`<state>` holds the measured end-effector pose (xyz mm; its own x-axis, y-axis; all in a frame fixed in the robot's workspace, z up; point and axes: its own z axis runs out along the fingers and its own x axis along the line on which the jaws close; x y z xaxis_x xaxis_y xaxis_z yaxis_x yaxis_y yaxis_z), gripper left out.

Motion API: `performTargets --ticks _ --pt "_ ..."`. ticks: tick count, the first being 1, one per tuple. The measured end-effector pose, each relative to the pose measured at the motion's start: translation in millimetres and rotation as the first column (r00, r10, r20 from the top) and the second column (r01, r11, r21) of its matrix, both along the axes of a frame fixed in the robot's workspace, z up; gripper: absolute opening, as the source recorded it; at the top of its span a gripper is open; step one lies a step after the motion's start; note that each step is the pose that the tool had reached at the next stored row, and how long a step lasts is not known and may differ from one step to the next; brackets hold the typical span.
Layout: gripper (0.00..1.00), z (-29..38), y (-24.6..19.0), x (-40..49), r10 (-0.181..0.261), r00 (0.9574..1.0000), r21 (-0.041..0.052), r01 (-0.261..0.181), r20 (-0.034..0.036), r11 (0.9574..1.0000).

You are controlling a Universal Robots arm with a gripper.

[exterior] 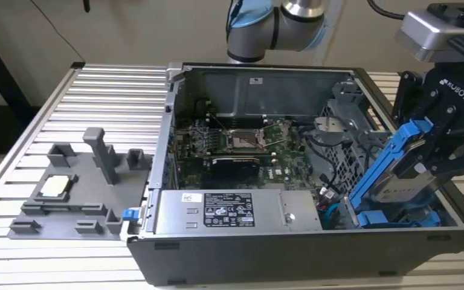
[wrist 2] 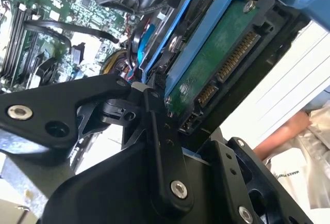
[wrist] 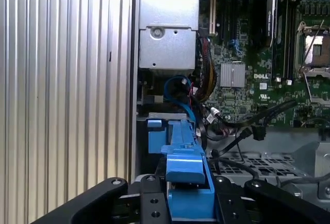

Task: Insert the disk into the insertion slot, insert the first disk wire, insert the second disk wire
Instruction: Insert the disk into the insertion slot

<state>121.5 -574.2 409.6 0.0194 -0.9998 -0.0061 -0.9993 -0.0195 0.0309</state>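
My gripper (exterior: 437, 148) is shut on the disk (exterior: 389, 175), a drive in a bright blue frame. It holds the disk steeply tilted over the near corner of the open computer case, on the exterior view's right. The disk's lower end dips toward the insertion slot (exterior: 349, 211) in the dark drive cage, beside another blue-framed unit (exterior: 401, 219). In the second wrist view the disk's green board and connector (wrist 2: 219, 64) face out past a black finger (wrist 2: 165, 146). In the first wrist view the blue frame (wrist: 185, 164) sits between the fingers. Blue and black wires (wrist: 181, 87) lie loose by the cage.
The case holds a motherboard (exterior: 232, 142) and a silver power supply (exterior: 224, 211). A perforated grey cage wall (exterior: 341, 130) stands behind the disk. A grey fixture block (exterior: 70, 187) sits on the slatted metal table (exterior: 95, 90). A person's hand (wrist 2: 289, 131) is near the case.
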Motion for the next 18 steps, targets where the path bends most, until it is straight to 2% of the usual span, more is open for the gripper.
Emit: performTargets --ticks 9,12,15,18 --pt "0.33 -14.0 0.0 0.2 0.0 1.0 0.0097 0.0 0.0005 1.0" --pt "0.33 -17.3 0.1 0.2 0.001 1.0 0.02 -0.001 0.0006 0.9998" --pt "0.33 -20.1 0.3 0.2 0.003 1.0 0.0366 -0.003 0.0006 0.9993" --pt "0.33 -25.0 0.4 0.3 0.006 1.0 0.0399 -0.006 0.0006 0.9992"
